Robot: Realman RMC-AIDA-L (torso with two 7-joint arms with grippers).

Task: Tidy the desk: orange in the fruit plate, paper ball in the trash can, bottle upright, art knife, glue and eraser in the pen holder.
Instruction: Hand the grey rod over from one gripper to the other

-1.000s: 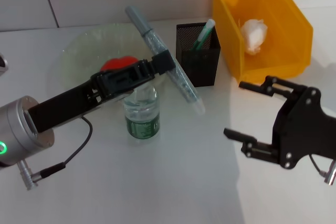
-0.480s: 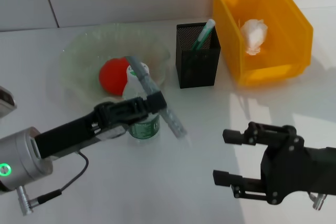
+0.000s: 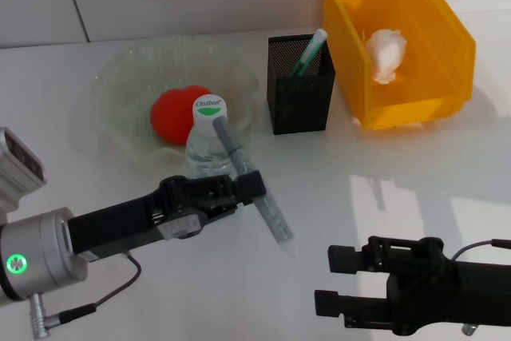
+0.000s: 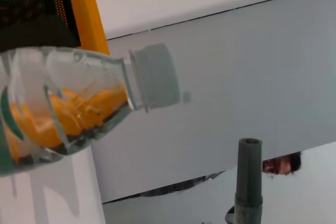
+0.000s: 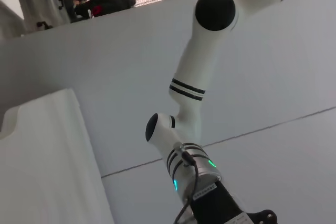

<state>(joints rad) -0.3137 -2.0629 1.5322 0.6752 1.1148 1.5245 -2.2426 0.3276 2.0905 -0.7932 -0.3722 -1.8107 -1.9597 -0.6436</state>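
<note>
Left pincer (image 3: pixel 239 189) drawn back, seemingly pinching grey pen (image 3: pixel 251 189), bottle (image 3: pixel 207 143) upright just behind

Bright, uneven light on the white table (image 3: pixel 415 157); sunlit patches lie just beyond the right gripper (image 3: pixel 329 281); soft shadows fall under both arms; the bottle (image 4: pixel 63 103) in the left wrist view is blurred.

The left gripper (image 3: pixel 239 189) is reaching in from the left, clamped; the right gripper (image 3: pixel 335 281) is hovering well above the table, jaws apart.
</note>
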